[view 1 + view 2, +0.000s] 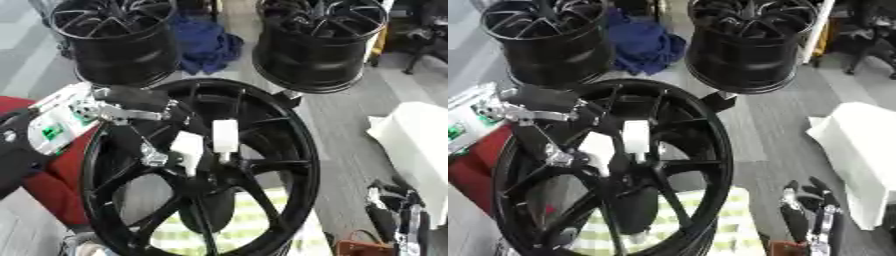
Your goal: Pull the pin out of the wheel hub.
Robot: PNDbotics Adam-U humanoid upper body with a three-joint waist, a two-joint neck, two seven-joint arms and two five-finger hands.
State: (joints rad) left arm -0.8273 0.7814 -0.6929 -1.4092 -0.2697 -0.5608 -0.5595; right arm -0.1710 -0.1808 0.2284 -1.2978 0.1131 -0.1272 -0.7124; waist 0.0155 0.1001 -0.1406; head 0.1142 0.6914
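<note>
My left hand (188, 147) reached into the big black spoked wheel hub (289, 150), black fingers (225, 135) straight at its centre; I couldn't tell any grasp. My right hand (394, 215) rested open, lower right.

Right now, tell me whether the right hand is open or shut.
Open: the right hand rests idle at the lower right corner, fingers relaxed and pointing up, holding nothing.

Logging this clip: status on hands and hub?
Left hand at wheel hub, fingers down, pin not visible. Right hand idle, open, lower right. Nothing blocking.
</note>
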